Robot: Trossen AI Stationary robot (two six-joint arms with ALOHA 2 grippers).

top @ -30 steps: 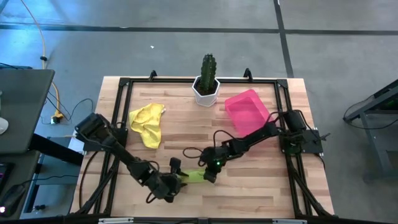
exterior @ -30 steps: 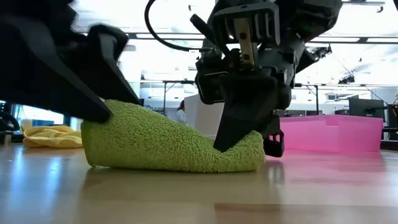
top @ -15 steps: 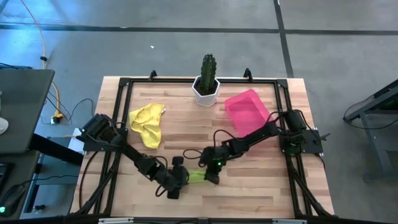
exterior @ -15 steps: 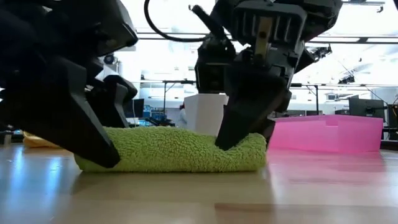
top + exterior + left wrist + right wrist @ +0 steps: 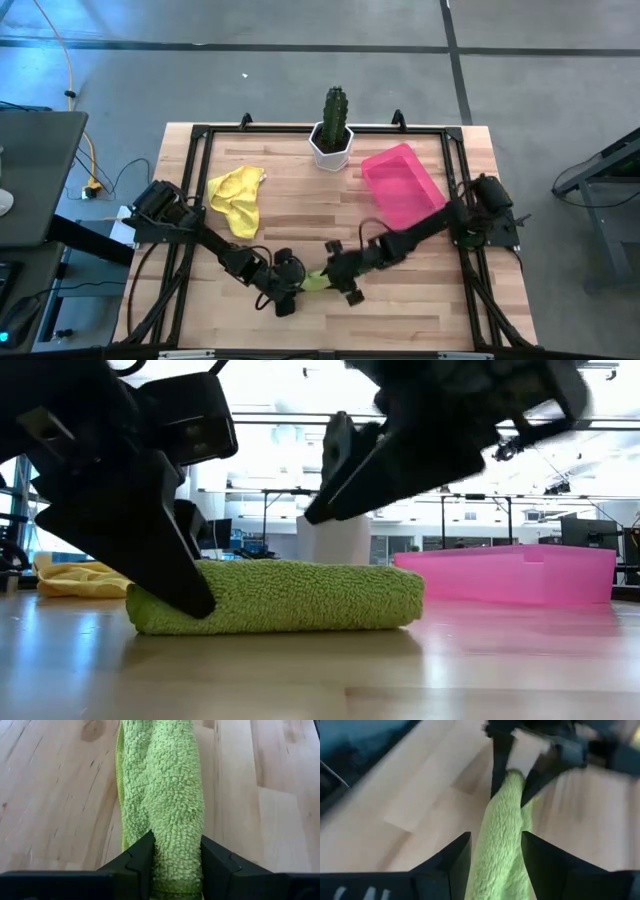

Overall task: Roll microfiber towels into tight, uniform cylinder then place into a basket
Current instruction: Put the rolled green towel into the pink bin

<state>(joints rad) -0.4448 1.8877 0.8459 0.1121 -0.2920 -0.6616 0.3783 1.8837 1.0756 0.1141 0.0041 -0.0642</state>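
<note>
**Green towel rolled, one end clamped, basket transfer pending**

A lime green microfiber towel [image 5: 275,596], already rolled into a fairly even cylinder, is seen lying flat on the wooden table [image 5: 400,305] in the lower centre of the high view. In the left wrist view, one end of the roll is seen pressed between the two dark fingers of the left gripper [image 5: 175,857], so a clamp on that end is shown. At the other end, the right gripper [image 5: 492,855] is seen with its fingers spread to either side of the roll, with a small gap on each side; in the low view it is raised above the towel, upper right of centre, and nothing is held by it.

The pink basket [image 5: 405,185] is found at the upper right of the table, well apart from the roll. A second, yellow towel [image 5: 237,198] is left unrolled and crumpled at the upper left, and a potted cactus [image 5: 333,128] is placed at the top centre.

The rolling of the green towel is judged to be finished. A firm grip that keeps the roll from unwinding is called for next, followed by a lift toward the basket.
</note>
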